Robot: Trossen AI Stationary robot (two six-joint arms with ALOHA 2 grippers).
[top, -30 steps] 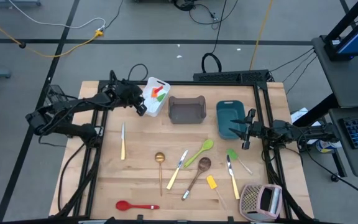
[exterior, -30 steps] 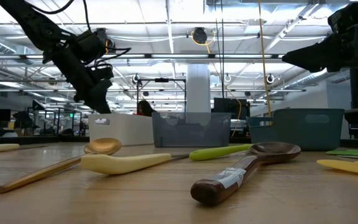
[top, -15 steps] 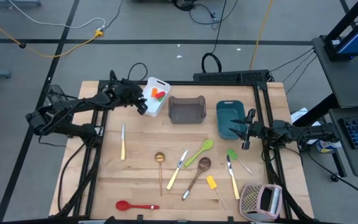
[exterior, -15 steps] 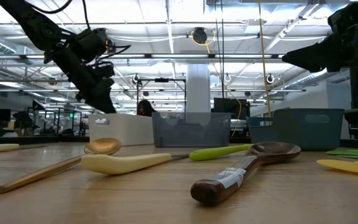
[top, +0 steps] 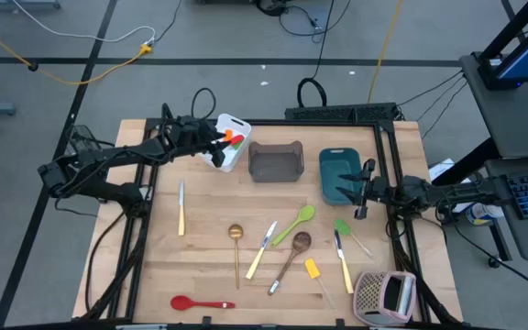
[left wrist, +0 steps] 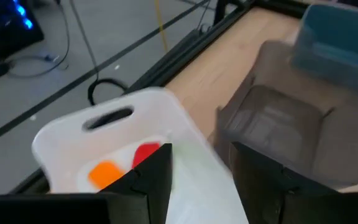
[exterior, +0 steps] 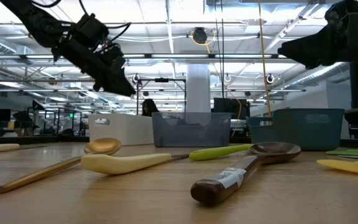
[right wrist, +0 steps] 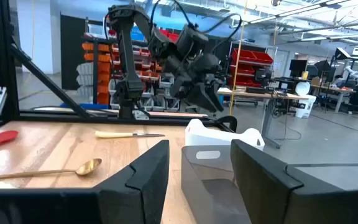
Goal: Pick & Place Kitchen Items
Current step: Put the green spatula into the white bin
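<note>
Over white tub | left gripper just opened, empty, lifting | orange, red and green utensils dropped in | right gripper open, idle by teal tub | next pick due

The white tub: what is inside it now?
Inside the white tub lie an orange utensil and a red one. A green one lies beside the red one.

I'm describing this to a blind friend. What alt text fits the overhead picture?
Seen from above, a wooden table holds scattered kitchen utensils and three tubs at its far edge. The left gripper hovers open over the white tub, which holds orange, red and green utensils; the right gripper waits beside the teal tub.
</note>
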